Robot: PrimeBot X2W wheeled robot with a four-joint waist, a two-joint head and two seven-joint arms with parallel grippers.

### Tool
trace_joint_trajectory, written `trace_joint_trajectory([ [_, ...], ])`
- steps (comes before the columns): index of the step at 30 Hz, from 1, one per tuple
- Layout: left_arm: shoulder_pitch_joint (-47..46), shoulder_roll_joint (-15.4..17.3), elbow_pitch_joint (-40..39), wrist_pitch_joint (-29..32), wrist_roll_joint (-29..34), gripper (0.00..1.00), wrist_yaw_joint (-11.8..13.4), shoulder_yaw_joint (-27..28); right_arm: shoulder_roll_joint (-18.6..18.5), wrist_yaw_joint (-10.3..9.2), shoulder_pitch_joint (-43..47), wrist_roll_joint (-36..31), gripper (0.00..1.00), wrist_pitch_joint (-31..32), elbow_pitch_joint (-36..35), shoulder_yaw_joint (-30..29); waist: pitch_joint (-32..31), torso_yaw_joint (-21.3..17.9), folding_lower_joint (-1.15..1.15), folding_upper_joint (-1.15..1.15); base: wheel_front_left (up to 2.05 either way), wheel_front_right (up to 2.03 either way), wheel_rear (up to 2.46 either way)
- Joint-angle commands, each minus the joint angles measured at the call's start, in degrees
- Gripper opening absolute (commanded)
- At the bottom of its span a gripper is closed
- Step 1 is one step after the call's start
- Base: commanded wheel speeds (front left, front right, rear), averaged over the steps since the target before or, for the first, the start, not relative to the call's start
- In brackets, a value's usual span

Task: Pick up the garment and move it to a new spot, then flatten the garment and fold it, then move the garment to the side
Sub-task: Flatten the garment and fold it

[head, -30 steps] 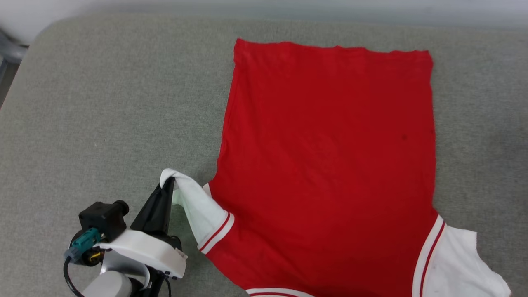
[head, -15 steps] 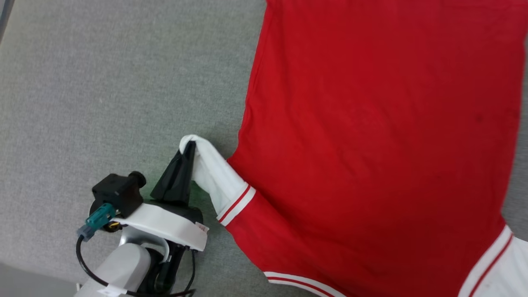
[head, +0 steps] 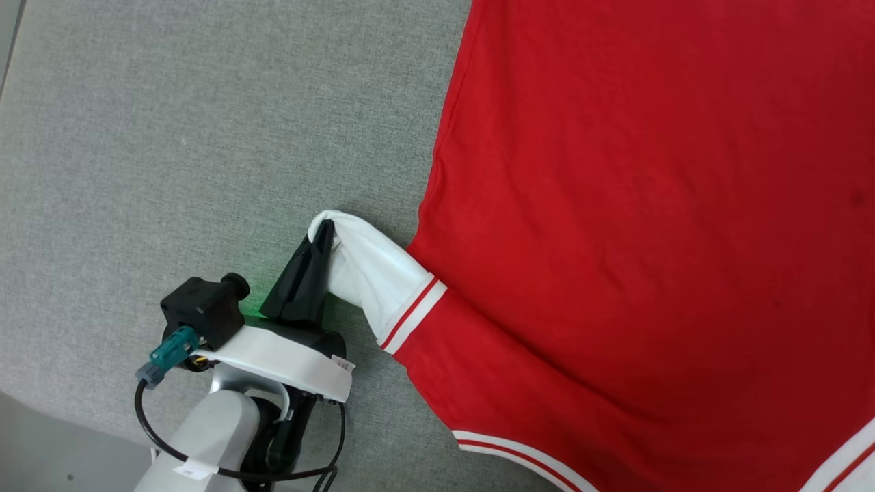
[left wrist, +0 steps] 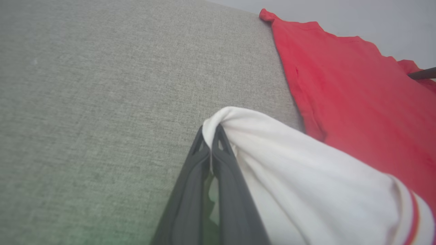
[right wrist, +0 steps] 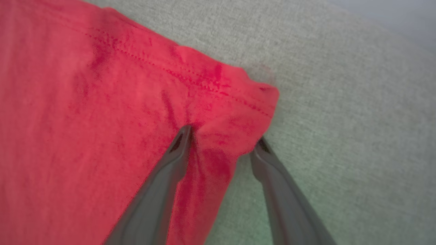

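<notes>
The garment (head: 615,239) lies spread with its plain red side up on a grey padded surface (head: 171,137). Its white sleeve (head: 372,273), edged with red-white trim, is lifted off the surface at the garment's near left. My left gripper (head: 322,229) is shut on the sleeve's tip, and the left wrist view shows its fingertips (left wrist: 211,131) pinching the white cloth (left wrist: 289,163). In the right wrist view my right gripper (right wrist: 223,136) stands open astride a hem corner of the garment (right wrist: 85,102). One finger presses on the red cloth and the other rests on the grey surface beside it.
Bare grey surface (left wrist: 102,102) stretches to the left of the garment. Its near edge shows at the lower left (head: 41,417). A dark slim tip (left wrist: 422,73) pokes in at the garment's far corner in the left wrist view.
The head camera has shifted and closed in on the garment's left side. My left gripper keeps its hold on the white sleeve.
</notes>
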Motion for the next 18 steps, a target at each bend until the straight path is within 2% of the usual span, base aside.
trace_joint_trajectory([
  [1, 0.48, -0.32, 0.34, -0.15, 0.42, 0.00, -0.25, 0.59, 0.28, 0.09, 3.57, 0.02, 0.00, -0.10, 2.01, 1.31, -0.47, -0.16, 0.00, 0.00, 0.00, 0.00, 0.00],
  [8, 3.02, -0.97, 2.37, -0.15, 1.43, 0.00, -1.25, 3.16, -1.30, 0.03, 1.86, 1.11, 0.00, -10.42, -1.08, 2.62, -5.74, -1.82, 0.00, 0.00, 0.00, 0.00, 0.00],
  [14, 7.50, -0.31, 3.55, -0.15, 1.48, 0.00, -0.67, 5.29, -5.87, 0.03, 7.52, 4.30, 0.00, -16.62, -6.51, 7.28, -12.76, -4.50, 0.00, 0.00, 0.00, 0.00, 0.00],
  [18, 10.93, 0.39, 3.63, -0.15, 1.03, 0.00, 0.08, 6.47, -9.54, 0.03, 13.62, 7.20, 0.00, -19.76, -11.32, 7.84, -17.09, -6.44, 0.00, 0.00, 0.00, 0.00, 0.00],
])
